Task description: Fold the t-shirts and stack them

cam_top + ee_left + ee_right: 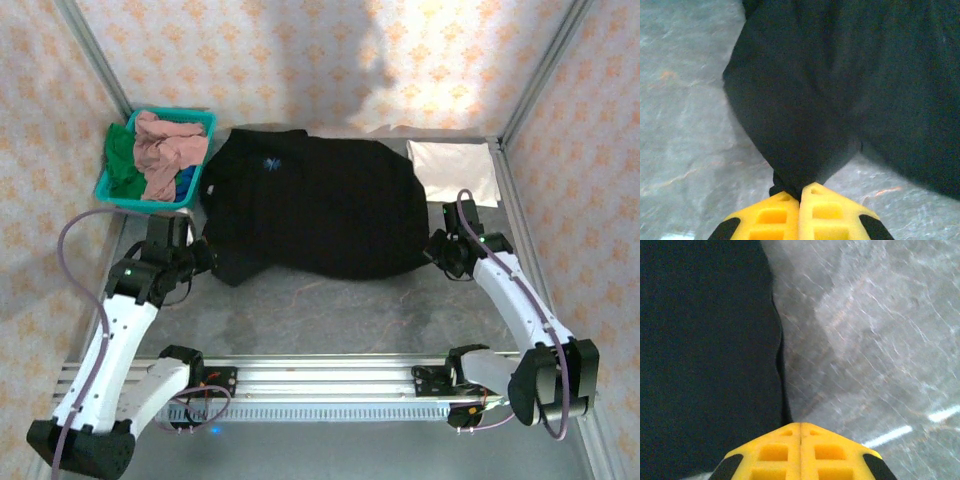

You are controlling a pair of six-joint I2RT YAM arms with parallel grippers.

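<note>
Gripping black t-shirt [310,205]: left pincer [801,187], right pincer [800,424], both clamped; teal basket [175,113] far-left, cream t-shirt [455,170] far-right.

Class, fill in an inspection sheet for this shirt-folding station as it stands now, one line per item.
Surface: grey table, bare between shirt and arm bases.
Job's things: black shirt partly lifted mid-table; white shirt folded, far right; pink shirt, green shirt and blue shirt heaped in basket.
Clutter: basket, far left; otherwise nothing seen.
Grippers: left gripper shut on black shirt's near-left part; right gripper shut at its right edge, apparently pinching it.
Cables: purple cables loop beside each arm.
Surroundings: patterned walls, metal frame.
</note>
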